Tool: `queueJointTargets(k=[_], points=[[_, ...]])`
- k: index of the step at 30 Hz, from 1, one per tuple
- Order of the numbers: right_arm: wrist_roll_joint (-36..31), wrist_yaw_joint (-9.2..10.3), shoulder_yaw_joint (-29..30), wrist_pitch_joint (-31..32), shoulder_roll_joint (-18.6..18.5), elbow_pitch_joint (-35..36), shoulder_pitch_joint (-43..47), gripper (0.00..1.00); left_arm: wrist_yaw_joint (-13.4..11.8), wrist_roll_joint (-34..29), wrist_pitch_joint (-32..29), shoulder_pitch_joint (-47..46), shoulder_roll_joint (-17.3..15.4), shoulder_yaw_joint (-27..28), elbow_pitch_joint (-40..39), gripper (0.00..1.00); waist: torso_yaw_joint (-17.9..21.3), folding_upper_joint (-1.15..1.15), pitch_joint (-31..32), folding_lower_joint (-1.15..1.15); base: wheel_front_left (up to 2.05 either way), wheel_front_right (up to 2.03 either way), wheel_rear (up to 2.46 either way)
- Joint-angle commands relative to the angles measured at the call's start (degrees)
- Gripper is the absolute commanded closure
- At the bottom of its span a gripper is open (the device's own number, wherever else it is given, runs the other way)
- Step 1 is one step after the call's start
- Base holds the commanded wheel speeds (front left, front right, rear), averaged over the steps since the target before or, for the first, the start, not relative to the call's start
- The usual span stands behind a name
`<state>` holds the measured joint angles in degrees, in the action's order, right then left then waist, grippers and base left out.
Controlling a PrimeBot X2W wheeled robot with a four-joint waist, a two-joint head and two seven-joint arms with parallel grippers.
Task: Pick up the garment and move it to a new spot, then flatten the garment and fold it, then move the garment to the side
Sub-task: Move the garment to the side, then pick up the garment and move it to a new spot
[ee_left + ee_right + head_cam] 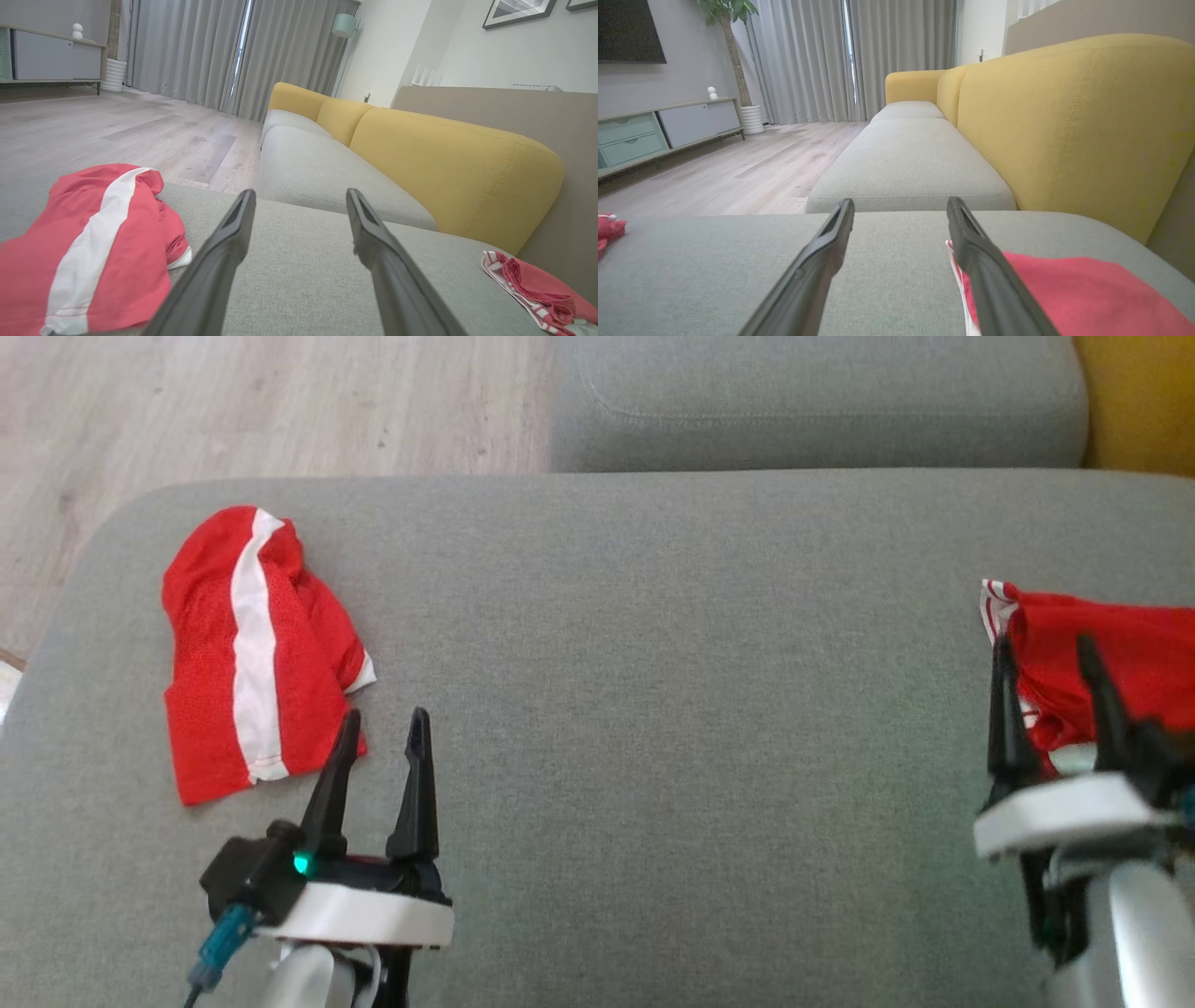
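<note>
Two tools: my left tool (386, 714) and right tool (1044, 642) wide apart, empty.
Striped garment (210, 653): left end of sofa cushion (653, 663).

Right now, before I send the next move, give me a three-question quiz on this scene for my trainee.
1. True or false: the left gripper is shut on the striped red garment.
2. Where does the second red garment lie? A) on the floor B) on the grey cushion by the right gripper C) on the yellow backrest
3. What colour is the striped garment's wide stripe?
Key: 1 false, its jaws stand open; 2 B; 3 white.
</note>
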<state>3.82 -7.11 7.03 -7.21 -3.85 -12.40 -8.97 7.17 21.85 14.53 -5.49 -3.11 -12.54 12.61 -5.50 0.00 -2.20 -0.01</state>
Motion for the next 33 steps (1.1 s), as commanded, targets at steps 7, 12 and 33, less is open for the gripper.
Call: queueJointTargets(k=[7, 12, 33], points=[[3.78, -0.37, -2.08, -4.14, 0.93, 0.75, 6.08, 0.0, 0.32, -0.73, 0.47, 1.4, 0.03, 3.05, -1.64, 0.0, -0.58, 0.0, 1.61, 0.01, 0.0, 0.0, 0.0], [6.69, -0.37, -3.04, -6.05, 0.95, -0.9, 7.96, 0.0, 0.32, -1.01, 0.47, 2.79, 0.13, 3.39, -1.69, 0.0, -0.53, 0.0, 2.19, 0.01, 0.0, 0.0, 0.0], [7.09, -0.37, -3.85, -7.6, 0.97, -2.5, 7.07, 0.0, 0.32, -0.6, 0.47, 3.03, 0.23, 3.38, -2.17, 0.0, -0.43, 0.0, 2.36, 0.01, 0.0, 0.0, 0.0]])
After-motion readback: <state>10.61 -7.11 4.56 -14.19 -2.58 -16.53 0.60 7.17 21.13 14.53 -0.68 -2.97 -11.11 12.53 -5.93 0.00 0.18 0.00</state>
